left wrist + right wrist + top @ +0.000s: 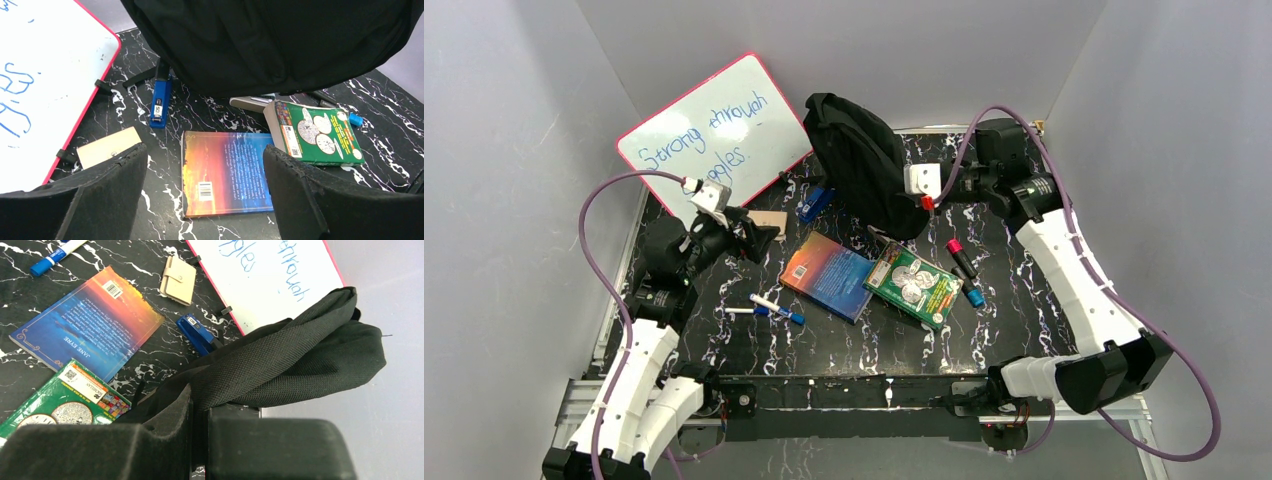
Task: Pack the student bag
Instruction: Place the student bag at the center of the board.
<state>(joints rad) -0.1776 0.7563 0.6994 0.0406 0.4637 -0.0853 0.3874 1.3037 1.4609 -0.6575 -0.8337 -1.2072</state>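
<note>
Seen from above, the student bag is a slumped black heap just beyond the far edge of the blue-and-orange book, its cloth sagging in folds. I judge it soft, light while unfilled and without any shape of its own. It will droop from a single pinch, and its mouth will likely need a second hold on the rim or a strap rather than on a smooth panel. The right gripper sits against the bag's right flank, beyond and to the right of the book. The left gripper hangs to the left of the book, well apart from the bag. In the left wrist view the left gripper has its jaws wide apart with nothing between them, poised over the book. The bag fills the frame past the book's far edge, ahead of the fingers and not touching them. In the right wrist view the right gripper has its pads pressed together on a fold of the bag, which bulges up and away from the clamp. The book lies off to the left of that hold. The weave looks coarse, so I judge the pinch unlikely to slip, though the rest of the cloth hangs loose.
</note>
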